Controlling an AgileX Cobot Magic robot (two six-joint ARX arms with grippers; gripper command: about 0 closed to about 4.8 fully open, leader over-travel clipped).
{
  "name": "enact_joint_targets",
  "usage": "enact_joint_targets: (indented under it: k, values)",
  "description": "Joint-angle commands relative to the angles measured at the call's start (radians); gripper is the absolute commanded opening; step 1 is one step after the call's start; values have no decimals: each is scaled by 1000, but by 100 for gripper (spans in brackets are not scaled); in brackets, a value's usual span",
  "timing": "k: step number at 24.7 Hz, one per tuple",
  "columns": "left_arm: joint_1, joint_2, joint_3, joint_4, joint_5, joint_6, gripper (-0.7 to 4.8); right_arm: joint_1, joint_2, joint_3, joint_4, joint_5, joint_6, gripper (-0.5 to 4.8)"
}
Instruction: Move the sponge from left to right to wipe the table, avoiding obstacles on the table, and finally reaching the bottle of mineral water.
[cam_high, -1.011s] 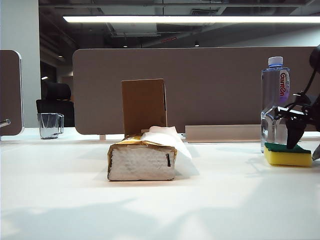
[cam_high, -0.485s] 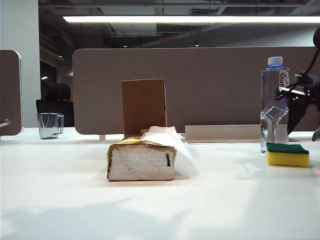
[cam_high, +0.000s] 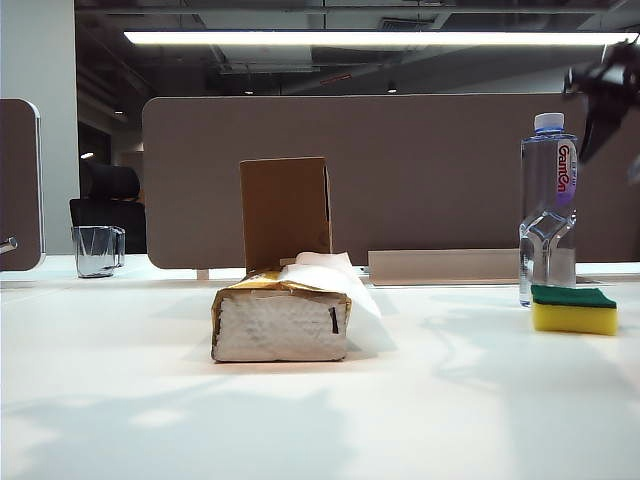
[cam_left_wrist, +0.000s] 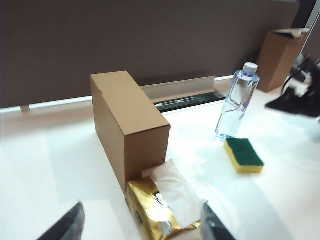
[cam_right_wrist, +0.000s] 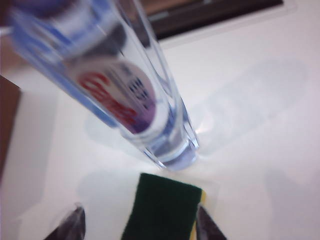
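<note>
The yellow sponge (cam_high: 573, 308) with its green top lies flat on the white table (cam_high: 450, 400), just right of the bottle of mineral water (cam_high: 548, 210). High above them, at the view's right edge, hovers my right gripper (cam_high: 612, 145), blurred. The right wrist view looks down on the sponge (cam_right_wrist: 162, 210) and bottle (cam_right_wrist: 135, 95) between the open right gripper (cam_right_wrist: 139, 230). The gold tissue pack (cam_high: 280, 325) and brown box (cam_high: 285, 212) stand mid-table. In the left wrist view, the open left gripper (cam_left_wrist: 140, 232) is held high, well back from the tissue pack (cam_left_wrist: 160, 210) and the box (cam_left_wrist: 130, 125).
A clear glass mug (cam_high: 97, 250) stands at the far left by a grey partition (cam_high: 400, 180) that runs along the table's back. A second cardboard box (cam_left_wrist: 282, 52) sits behind the bottle (cam_left_wrist: 235, 107). The right arm (cam_left_wrist: 300, 95) shows beside the sponge (cam_left_wrist: 243, 155).
My right gripper, which straddled the sponge a second ago, has risen well above it. The sponge stays on the table beside the bottle.
</note>
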Motion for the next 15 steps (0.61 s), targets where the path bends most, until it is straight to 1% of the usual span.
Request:
enact_joint_targets:
  k: [1, 2, 3, 4, 6, 8, 9, 11, 13, 15]
  values:
    - [27, 24, 5, 74, -9, 63, 265, 0, -48, 5, 16, -3, -1, 283]
    - [51, 25, 5, 88, -1, 68, 260, 0, -60, 5, 16, -3, -3, 283]
    - [104, 25, 5, 102, 24, 69, 233, 0, -77, 4, 10, -11, -13, 283]
    - [182, 22, 5, 109, 58, 69, 232, 0, -84, 4, 5, -27, -30, 281]
    - [266, 22, 5, 108, 105, 79, 232, 0, -87, 4, -8, -26, -36, 277]
    - [387, 23, 5, 101, 199, 102, 232, 0, -87, 3, -18, -26, -43, 277]
    - [491, 23, 5, 95, 278, 114, 232, 0, -88, 3, -17, -32, -46, 277]
    - [595, 24, 5, 93, 350, 123, 232, 0, -96, 3, -17, -33, -46, 274]
    - [723, 26, 5, 94, 435, 126, 232, 0, -117, 3, -12, -32, -51, 274]
    - [819, 31, 5, 95, 498, 129, 233, 0, -149, 2, -4, -31, -53, 274]
